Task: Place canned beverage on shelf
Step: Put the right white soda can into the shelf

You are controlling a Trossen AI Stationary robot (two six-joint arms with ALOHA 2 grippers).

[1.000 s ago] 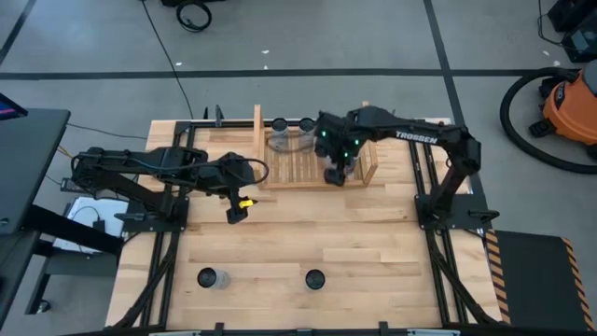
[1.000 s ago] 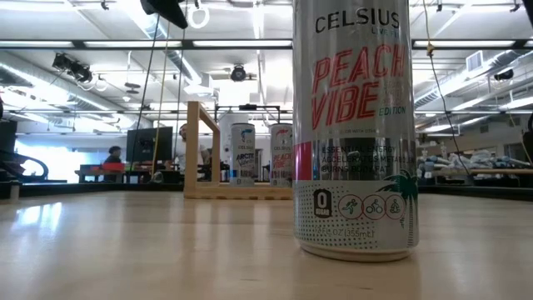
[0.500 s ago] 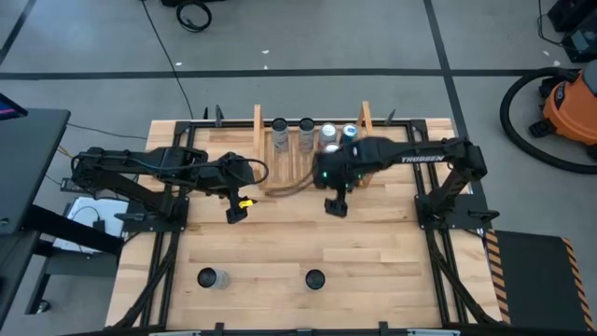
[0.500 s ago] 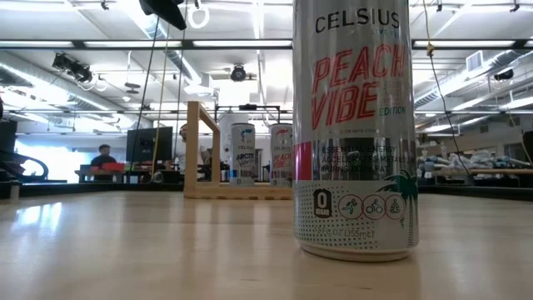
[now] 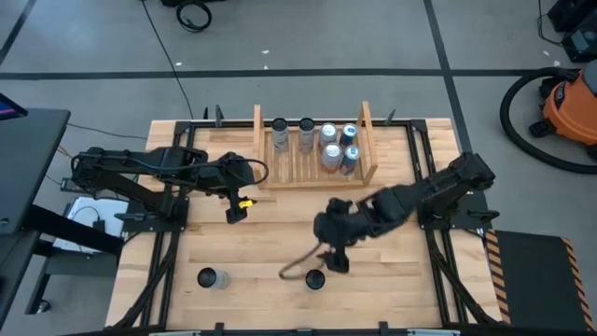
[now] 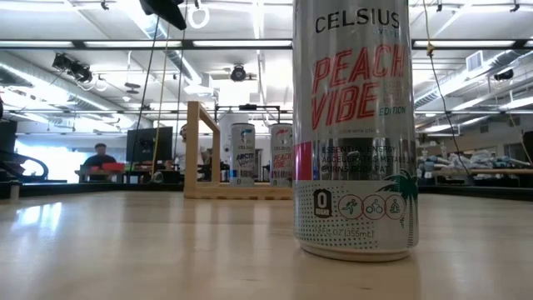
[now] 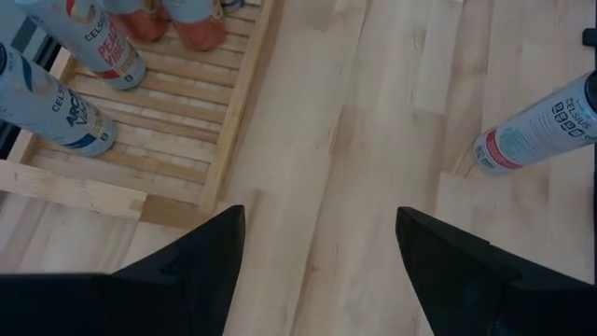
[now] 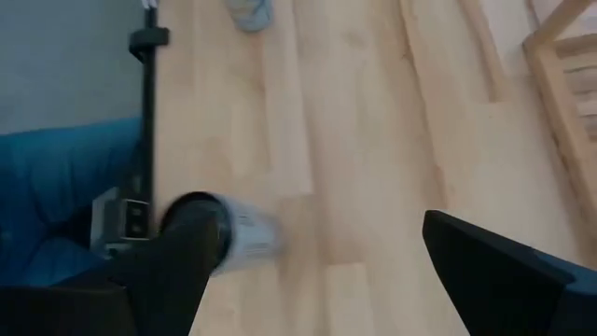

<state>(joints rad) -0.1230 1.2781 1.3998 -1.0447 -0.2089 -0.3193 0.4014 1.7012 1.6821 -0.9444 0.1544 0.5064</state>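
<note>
While spread wide, right hand (image 5: 334, 259) empty, still well above can (image 5: 314, 279), shelf (image 5: 312, 171) well apart.

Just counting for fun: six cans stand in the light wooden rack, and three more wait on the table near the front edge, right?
Not quite. The high view shows two silver cans near the front edge, not three. Six cans in the light wooden rack is correct.
</note>
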